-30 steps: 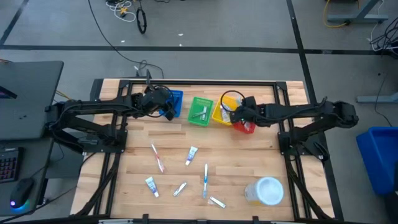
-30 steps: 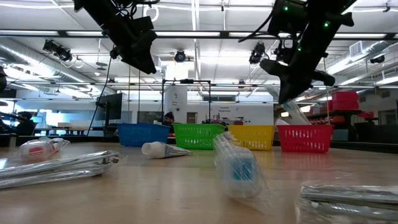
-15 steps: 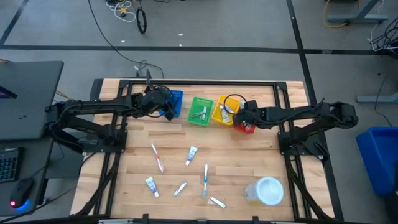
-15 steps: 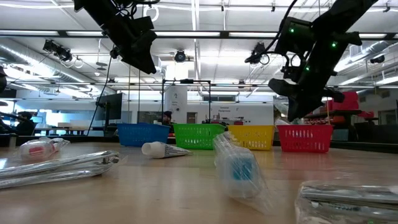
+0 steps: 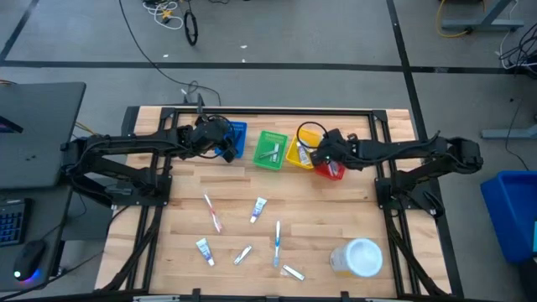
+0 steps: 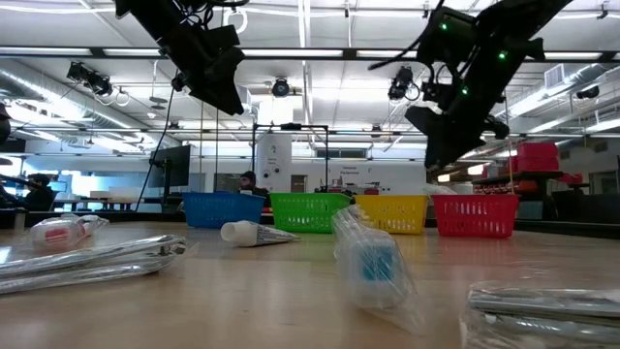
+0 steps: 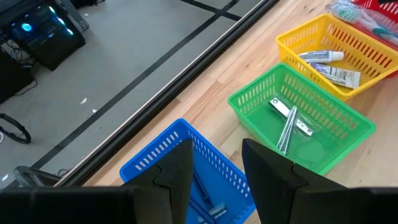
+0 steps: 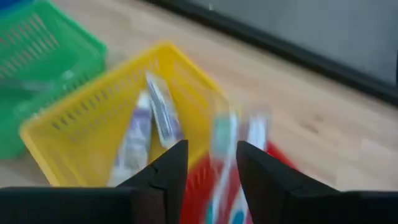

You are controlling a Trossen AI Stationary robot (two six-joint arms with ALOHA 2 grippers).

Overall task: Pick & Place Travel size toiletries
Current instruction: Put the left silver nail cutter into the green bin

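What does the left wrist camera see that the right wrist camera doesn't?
Only the left wrist view shows the blue basket under the left gripper, and thin silver items lying in the green basket. Only the right wrist view shows the right gripper over wrapped toothbrushes in the red basket. Both show the green basket, and the yellow basket holding white tubes.

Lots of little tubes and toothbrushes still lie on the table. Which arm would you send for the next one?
Probably the right: its end effector is open and empty above the red basket. The left end effector hovers, also open, over the blue basket.
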